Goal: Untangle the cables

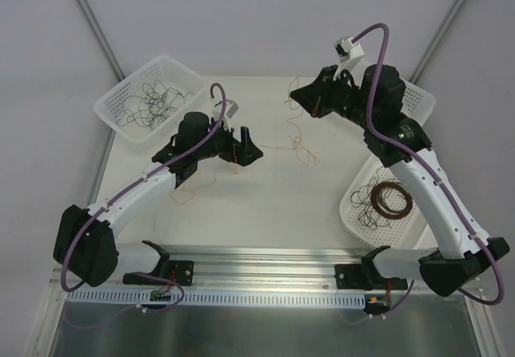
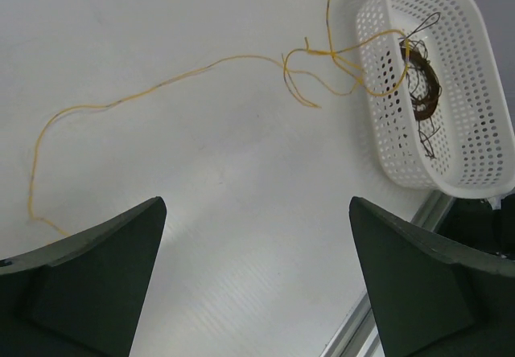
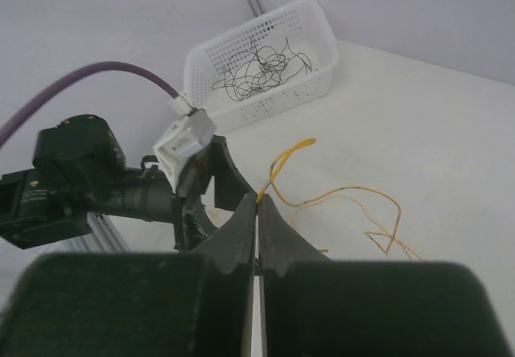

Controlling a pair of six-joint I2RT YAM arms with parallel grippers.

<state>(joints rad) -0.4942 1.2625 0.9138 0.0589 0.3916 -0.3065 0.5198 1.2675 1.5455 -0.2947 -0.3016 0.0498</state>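
Thin yellow-tan cables (image 1: 301, 145) lie loose on the white table between the two arms. My right gripper (image 3: 257, 199) is shut on one end of a yellow cable (image 3: 354, 192), which loops down onto the table; in the top view this gripper (image 1: 293, 96) hangs over the table's far middle. My left gripper (image 2: 256, 202) is wide open above bare table with nothing between its fingers (image 2: 96, 281); it sits left of centre (image 1: 255, 148). A long yellow strand (image 2: 161, 88) runs ahead of it to a knot (image 2: 310, 54).
A white basket (image 1: 121, 104) at the far left holds black wires (image 1: 157, 100). Another white basket (image 1: 354, 212) at the near right holds a dark-brown ring coil (image 1: 392, 200) and loose strands. A third basket (image 1: 420, 100) shows behind the right arm. A tan strand (image 1: 193, 190) lies under the left arm.
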